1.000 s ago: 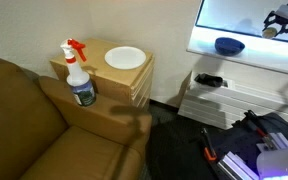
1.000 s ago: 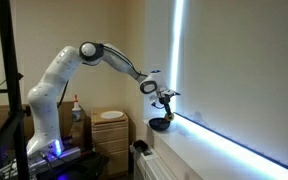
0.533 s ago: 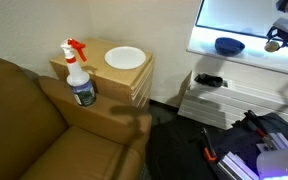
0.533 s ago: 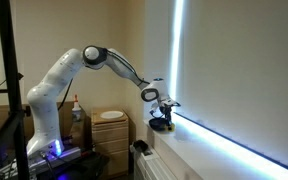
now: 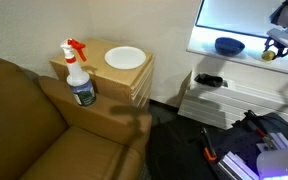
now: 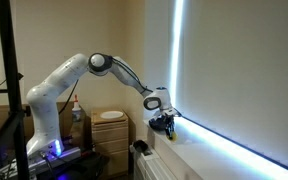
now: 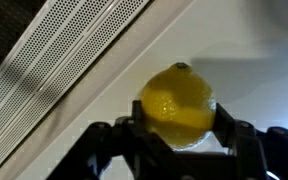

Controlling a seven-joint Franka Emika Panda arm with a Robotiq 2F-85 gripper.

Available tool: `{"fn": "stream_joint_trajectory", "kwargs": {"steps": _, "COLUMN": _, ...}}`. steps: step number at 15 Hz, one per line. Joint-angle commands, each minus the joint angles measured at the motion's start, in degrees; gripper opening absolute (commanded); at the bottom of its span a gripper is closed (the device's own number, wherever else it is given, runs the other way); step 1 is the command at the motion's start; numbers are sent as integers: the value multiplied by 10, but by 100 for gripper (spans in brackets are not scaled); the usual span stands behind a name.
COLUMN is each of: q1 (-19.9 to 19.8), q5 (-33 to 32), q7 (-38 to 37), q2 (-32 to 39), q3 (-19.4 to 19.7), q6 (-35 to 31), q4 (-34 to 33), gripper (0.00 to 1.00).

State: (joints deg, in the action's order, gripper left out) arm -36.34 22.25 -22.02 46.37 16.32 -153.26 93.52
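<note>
My gripper (image 7: 179,124) is shut on a yellow lemon (image 7: 177,100), one black finger on each side of it. In the wrist view the lemon hangs just over a white sill (image 7: 254,70). In an exterior view the gripper (image 5: 275,47) is at the top right with the lemon (image 5: 268,55) at its tip, low over the sill and to the right of a blue bowl (image 5: 229,45). In an exterior view the arm reaches out to the window ledge, the gripper (image 6: 164,122) pointing down at it; the bowl is not clear there.
A slatted vent grille (image 7: 44,60) runs beside the sill. A spray bottle (image 5: 79,75) stands on the arm of a brown sofa, and a white plate (image 5: 125,57) is on a wooden side table (image 5: 139,88) next to the sofa (image 5: 29,130). Below the window is a white unit (image 5: 229,100) with a black object (image 5: 209,80) on it.
The gripper has come down toward the sill with the lemon in it, ending lower and a little further from the bowl. The grip has not changed.
</note>
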Motion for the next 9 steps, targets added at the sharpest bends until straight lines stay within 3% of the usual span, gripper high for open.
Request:
{"fn": "stream_joint_trajectory", "kwargs": {"steps": 1, "q1": -11, "q5": 12, "q7": -16, "q2": 32, "q3": 0, "q6": -8, "q4": -52, "gripper": 43}}
{"fn": "stream_joint_trajectory", "kwargs": {"steps": 5, "q1": -15, "q5": 10, "q7": -27, "q2": 53, "q3": -6, "q6": 8, "q4": -90, "gripper": 43}}
{"fn": "stream_joint_trajectory", "kwargs": {"steps": 6, "q1": -16, "q5": 10, "q7": -26, "q2": 57, "q3": -9, "q6": 13, "q4": -98, "gripper": 92}}
{"fn": "stream_joint_trajectory", "kwargs": {"steps": 9, "q1": -13, "q5": 9, "q7": -29, "q2": 66, "q3": -12, "q6": 8, "q4": -112, "gripper": 100}}
